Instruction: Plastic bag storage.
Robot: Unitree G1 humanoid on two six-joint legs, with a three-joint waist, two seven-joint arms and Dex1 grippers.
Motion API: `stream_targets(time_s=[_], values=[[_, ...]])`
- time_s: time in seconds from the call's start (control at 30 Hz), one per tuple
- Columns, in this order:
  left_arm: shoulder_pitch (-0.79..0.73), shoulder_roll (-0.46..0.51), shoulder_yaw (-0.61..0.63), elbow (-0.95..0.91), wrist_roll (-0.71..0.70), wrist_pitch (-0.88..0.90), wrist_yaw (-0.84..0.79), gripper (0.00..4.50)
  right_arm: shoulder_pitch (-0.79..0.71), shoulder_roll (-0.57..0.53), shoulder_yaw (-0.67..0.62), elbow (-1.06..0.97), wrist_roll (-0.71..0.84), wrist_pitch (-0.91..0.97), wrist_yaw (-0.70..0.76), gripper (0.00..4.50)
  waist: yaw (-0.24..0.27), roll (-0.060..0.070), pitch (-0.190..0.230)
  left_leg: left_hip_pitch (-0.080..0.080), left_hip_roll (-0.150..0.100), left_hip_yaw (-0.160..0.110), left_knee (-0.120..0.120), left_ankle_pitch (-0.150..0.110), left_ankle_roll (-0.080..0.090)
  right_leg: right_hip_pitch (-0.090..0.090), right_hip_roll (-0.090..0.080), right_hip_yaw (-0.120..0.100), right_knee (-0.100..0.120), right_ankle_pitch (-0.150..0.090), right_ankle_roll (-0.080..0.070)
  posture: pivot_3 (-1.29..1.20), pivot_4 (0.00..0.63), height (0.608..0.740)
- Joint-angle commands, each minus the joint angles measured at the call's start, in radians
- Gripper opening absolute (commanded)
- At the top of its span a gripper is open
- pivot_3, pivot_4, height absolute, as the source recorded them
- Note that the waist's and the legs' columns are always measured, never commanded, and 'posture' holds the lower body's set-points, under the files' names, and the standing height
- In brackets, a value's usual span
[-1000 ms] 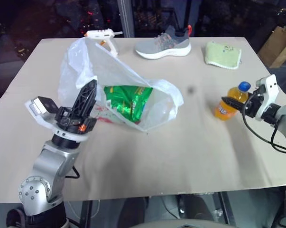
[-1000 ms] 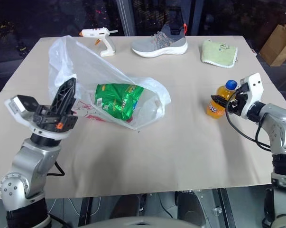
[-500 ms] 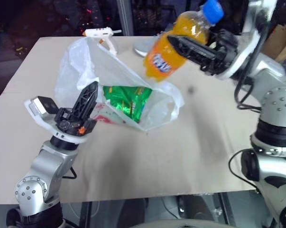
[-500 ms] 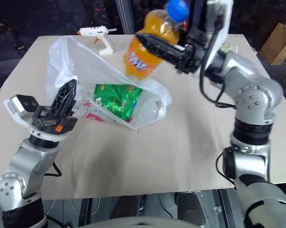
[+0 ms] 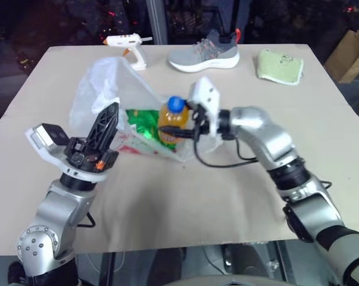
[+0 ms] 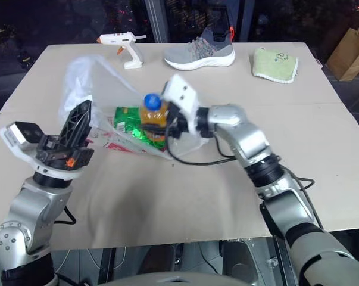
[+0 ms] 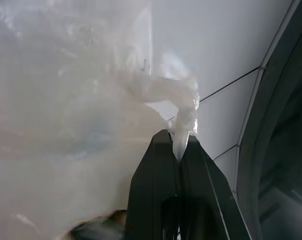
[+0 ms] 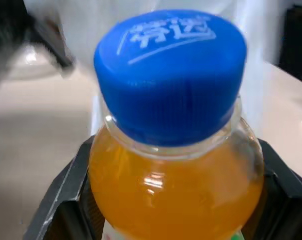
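My left claw (image 5: 107,123) pinches the thin, floppy plastic bag (image 5: 99,89) by its handle, while my right claw (image 5: 180,128) grips the heavier orange bottle (image 5: 169,124).

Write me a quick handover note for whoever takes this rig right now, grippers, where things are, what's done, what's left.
Left gripper: shut on the plastic bag, pinching a twisted bit of its edge and holding it up.
Right gripper: shut on the orange drink bottle, upright at the bag's mouth.
Green snack packet: already inside the bag.
Glue gun, shoe and green cloth: at the far edge of the table.
Done: bag held open, packet in, bottle at the opening.
Left: probably release the bottle inside, then the rest.
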Motion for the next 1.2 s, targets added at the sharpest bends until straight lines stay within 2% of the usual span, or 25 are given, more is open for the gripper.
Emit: stream_targets(time_s=[0.03, 0.1, 0.2, 0.23, 0.33, 0.43, 0.67, 0.9, 1.13, 1.2], values=[[-0.010, -0.001, 0.000, -0.049, -0.016, -0.018, 0.001, 0.00, -0.056, 0.029, 0.005, 0.111, -0.112, -0.112, -0.054, 2.69, 0.000, 0.000, 0.000, 0.000, 0.000, 0.000, 0.000, 0.000, 0.000, 0.000, 0.000, 0.000, 0.000, 0.000, 0.000, 0.00, 0.150, 0.740], [-0.013, 0.000, -0.002, -0.050, -0.016, -0.023, 0.003, 0.00, -0.075, 0.038, 0.006, 0.170, -0.164, -0.150, -0.077, 2.69, 0.003, 0.000, 0.000, 0.000, -0.001, -0.001, 0.000, 0.000, -0.001, 0.000, 0.000, -0.001, 0.000, 0.000, 0.000, 0.00, 0.150, 0.740], [-0.014, 0.002, -0.005, -0.051, -0.016, -0.029, 0.004, 0.00, -0.081, 0.063, -0.030, 0.180, -0.142, -0.145, -0.053, 4.15, 0.005, -0.001, 0.000, 0.000, -0.001, -0.001, 0.000, 0.000, -0.001, 0.000, -0.001, -0.001, 0.000, 0.000, 0.000, 0.00, 0.150, 0.740], [-0.014, 0.002, -0.005, -0.052, -0.016, -0.031, 0.005, 0.00, -0.083, 0.070, -0.041, 0.177, -0.137, -0.136, -0.051, 4.41, 0.005, -0.001, 0.000, 0.000, -0.001, -0.002, 0.000, 0.000, -0.001, 0.000, -0.001, -0.001, 0.001, 0.000, 0.000, 0.00, 0.150, 0.740], [-0.013, 0.001, -0.007, -0.053, -0.016, -0.034, 0.006, 0.00, -0.083, 0.078, -0.066, 0.163, -0.136, -0.118, -0.048, 4.41, 0.002, 0.000, 0.000, 0.000, 0.000, -0.002, 0.000, 0.000, -0.001, 0.000, 0.000, -0.001, 0.001, 0.000, 0.000, 0.00, 0.150, 0.740], [-0.014, 0.002, -0.008, -0.050, -0.016, -0.036, 0.004, 0.00, -0.075, 0.080, -0.136, 0.102, -0.062, -0.048, -0.022, 4.41, 0.000, 0.000, 0.000, 0.000, 0.000, -0.002, 0.000, 0.000, -0.001, 0.000, 0.000, -0.001, 0.002, 0.000, 0.000, 0.00, 0.150, 0.740], [-0.020, 0.003, -0.014, -0.036, -0.016, -0.035, 0.001, 0.00, -0.020, 0.010, -0.202, -0.054, 0.010, 0.062, 0.032, 4.41, 0.002, 0.000, 0.000, 0.000, -0.001, -0.002, 0.000, 0.000, 0.001, 0.000, -0.001, -0.001, 0.003, 0.000, 0.000, 0.00, 0.150, 0.740], [-0.037, 0.004, -0.033, -0.031, -0.016, -0.039, 0.008, 0.00, 0.004, -0.019, -0.256, -0.152, 0.064, 0.146, 0.023, 4.41, -0.005, 0.000, 0.000, 0.001, -0.001, -0.002, 0.000, -0.001, 0.002, 0.000, 0.000, -0.001, 0.006, 0.000, -0.001, 0.00, 0.150, 0.740], [-0.064, -0.001, -0.058, -0.036, -0.016, -0.049, 0.035, 0.00, 0.049, -0.051, -0.241, -0.166, 0.013, 0.125, -0.016, 4.41, -0.003, -0.001, 0.000, 0.002, -0.001, -0.002, 0.001, -0.001, 0.001, 0.000, 0.000, -0.001, 0.008, 0.000, 0.000, 0.00, 0.150, 0.740], [-0.067, -0.001, -0.059, -0.038, -0.016, -0.052, 0.041, 0.00, 0.055, -0.066, -0.269, -0.191, 0.040, 0.168, -0.016, 4.41, -0.003, -0.001, 0.000, 0.002, -0.001, -0.002, 0.001, 0.000, 0.001, 0.000, 0.000, -0.001, 0.008, 0.000, 0.000, 0.00, 0.150, 0.740]])
